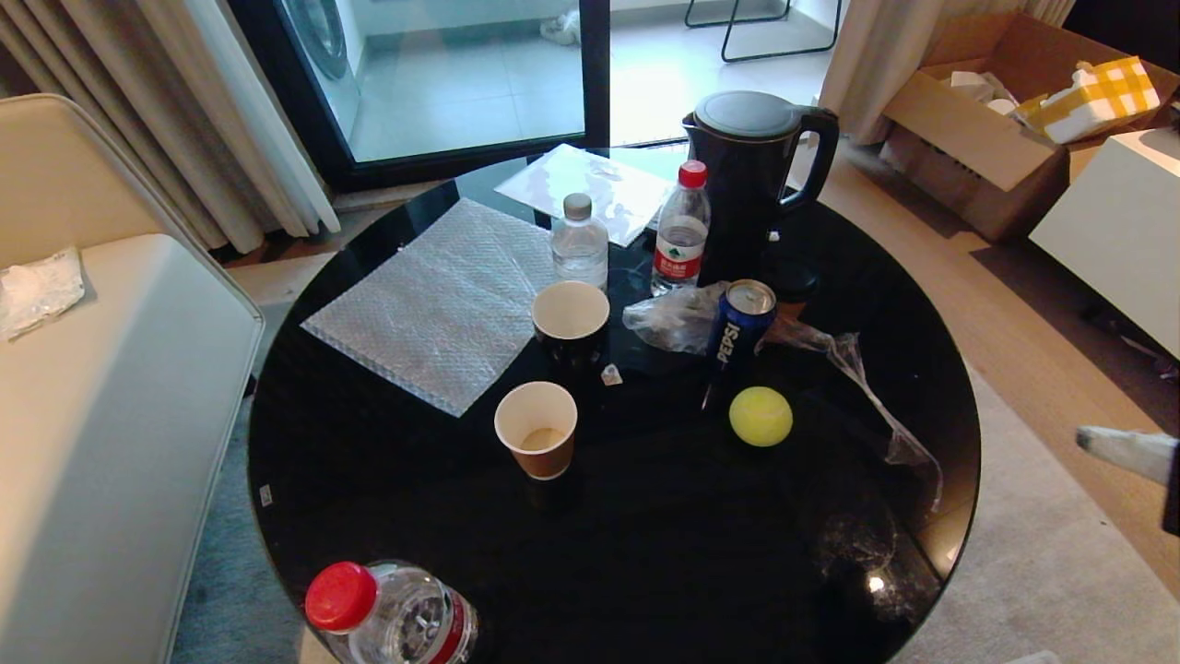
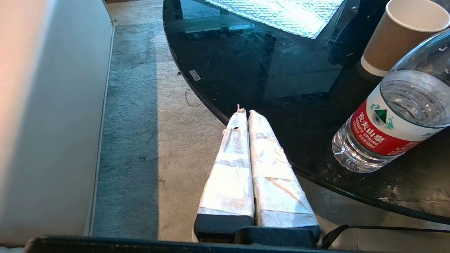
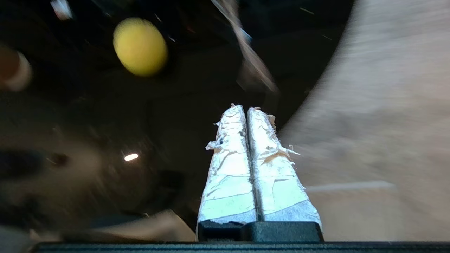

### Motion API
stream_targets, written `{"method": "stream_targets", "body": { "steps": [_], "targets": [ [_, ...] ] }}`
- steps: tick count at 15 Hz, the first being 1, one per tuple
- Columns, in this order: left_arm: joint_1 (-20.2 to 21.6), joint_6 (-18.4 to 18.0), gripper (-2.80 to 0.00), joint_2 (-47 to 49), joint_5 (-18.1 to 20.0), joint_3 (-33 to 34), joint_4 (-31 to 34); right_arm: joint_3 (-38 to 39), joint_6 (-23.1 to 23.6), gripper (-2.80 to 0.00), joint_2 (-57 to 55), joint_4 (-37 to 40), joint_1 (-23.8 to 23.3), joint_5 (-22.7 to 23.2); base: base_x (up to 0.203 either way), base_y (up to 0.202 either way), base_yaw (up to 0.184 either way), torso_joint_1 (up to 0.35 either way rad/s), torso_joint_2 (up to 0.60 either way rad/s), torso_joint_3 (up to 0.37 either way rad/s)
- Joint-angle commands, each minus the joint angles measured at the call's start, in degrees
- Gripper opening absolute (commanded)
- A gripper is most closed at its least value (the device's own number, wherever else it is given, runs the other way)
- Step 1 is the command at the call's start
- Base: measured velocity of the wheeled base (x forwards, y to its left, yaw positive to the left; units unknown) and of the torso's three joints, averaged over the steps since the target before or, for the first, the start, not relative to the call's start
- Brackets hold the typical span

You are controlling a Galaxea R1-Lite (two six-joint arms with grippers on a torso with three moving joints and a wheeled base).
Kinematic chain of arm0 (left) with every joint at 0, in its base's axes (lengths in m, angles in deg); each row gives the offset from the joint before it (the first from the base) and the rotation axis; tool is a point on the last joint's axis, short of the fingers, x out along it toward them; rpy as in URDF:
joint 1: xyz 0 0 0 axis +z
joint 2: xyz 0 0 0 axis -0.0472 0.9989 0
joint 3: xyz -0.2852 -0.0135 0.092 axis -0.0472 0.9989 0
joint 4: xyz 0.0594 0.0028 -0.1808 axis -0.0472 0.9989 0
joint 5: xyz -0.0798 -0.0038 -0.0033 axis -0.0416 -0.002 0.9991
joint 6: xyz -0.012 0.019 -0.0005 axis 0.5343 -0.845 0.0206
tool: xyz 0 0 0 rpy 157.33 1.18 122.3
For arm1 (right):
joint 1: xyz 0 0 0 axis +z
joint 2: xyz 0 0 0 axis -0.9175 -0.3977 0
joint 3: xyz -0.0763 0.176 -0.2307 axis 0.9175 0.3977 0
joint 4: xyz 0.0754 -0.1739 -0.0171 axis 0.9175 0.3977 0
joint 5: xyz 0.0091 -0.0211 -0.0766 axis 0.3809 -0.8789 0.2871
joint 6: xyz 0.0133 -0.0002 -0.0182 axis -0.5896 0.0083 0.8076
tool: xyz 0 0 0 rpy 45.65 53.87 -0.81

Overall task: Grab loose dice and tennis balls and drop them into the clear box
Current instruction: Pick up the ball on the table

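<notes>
One yellow-green tennis ball (image 1: 761, 416) lies on the round black glass table (image 1: 664, 572), just in front of a Pepsi can. The right wrist view shows the same tennis ball (image 3: 140, 46) ahead and off to one side. My right gripper (image 1: 1084, 440) hovers beyond the table's right rim, above the carpet, its taped fingers pressed together with nothing in them (image 3: 245, 107). My left gripper (image 2: 245, 111) is shut and empty at the table's near-left edge, beside a water bottle. A small white die lies near the paper cups, and no clear box is in view.
On the table stand a black kettle (image 1: 751, 184), three water bottles (image 1: 680, 231), a Pepsi can (image 1: 740, 323), two paper cups (image 1: 536, 429), a bubble-wrap sheet (image 1: 442, 304) and crumpled plastic (image 1: 867, 387). The nearest bottle (image 1: 392, 613) stands at the front edge. A sofa (image 1: 101, 415) is at the left.
</notes>
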Motion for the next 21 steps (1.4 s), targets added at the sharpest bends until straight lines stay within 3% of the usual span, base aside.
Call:
{"method": "stream_targets", "body": {
  "steps": [1, 4, 5, 6, 9, 15, 17, 19, 21],
  "targets": [
    [0.02, 0.0, -2.8, -0.02, -0.02, 0.01, 0.0, -6.37, -4.11, -2.8, -19.74, -5.51, 5.26, 0.86, 0.0, 0.0, 0.0, 0.0, 0.0, 0.0],
    [0.02, 0.0, -2.8, -0.02, 0.04, 0.01, 0.0, -11.3, -5.05, -2.8, -28.17, -10.22, 11.85, 3.65, 0.0, 0.0, 0.0, 0.0, 0.0, 0.0],
    [0.02, 0.0, -2.8, 0.06, 0.04, 0.01, 0.0, -11.37, -4.86, -1.1, -29.96, -11.44, 12.73, 3.91, 0.0, 0.0, 0.0, 0.0, 0.0, 0.0],
    [0.02, 0.0, -2.8, -0.02, 0.04, 0.01, 0.0, -11.57, -4.14, 0.0, -31.94, -11.97, 13.2, 3.93, 0.0, 0.0, 0.0, 0.0, 0.0, 0.0],
    [0.02, 0.0, -2.8, 0.06, 0.04, 0.01, 0.0, -11.54, -0.03, 0.0, -36.15, -13.29, 13.84, 3.46, 0.0, 0.0, 0.0, 0.0, 0.0, 0.0],
    [0.02, 0.0, -2.8, -0.01, 0.04, 0.01, 0.0, -11.36, 0.51, 0.0, -37.12, -19.69, 16.52, 5.55, 0.0, 0.0, 0.0, 0.0, 0.0, 0.0],
    [0.02, 0.0, -2.8, 0.05, 0.04, 0.01, 0.0, -10.89, 2.63, 0.0, -37.85, -20.02, 17.04, 5.98, 0.0, 0.0, 0.0, 0.0, 0.0, 0.0],
    [0.02, 0.0, -2.8, 0.04, 0.04, 0.01, 0.0, -10.59, 6.07, 0.0, -39.55, -20.02, 17.09, 5.51, 0.0, 0.0, 0.0, 0.0, 0.0, 0.0],
    [0.02, 0.0, -2.8, 0.06, 0.04, 0.01, 0.0, -11.08, 8.11, 0.0, -41.28, -20.9, 17.0, 2.24, 0.0, 0.0, 0.0, 0.0, 0.0, 0.0]
  ]
}}
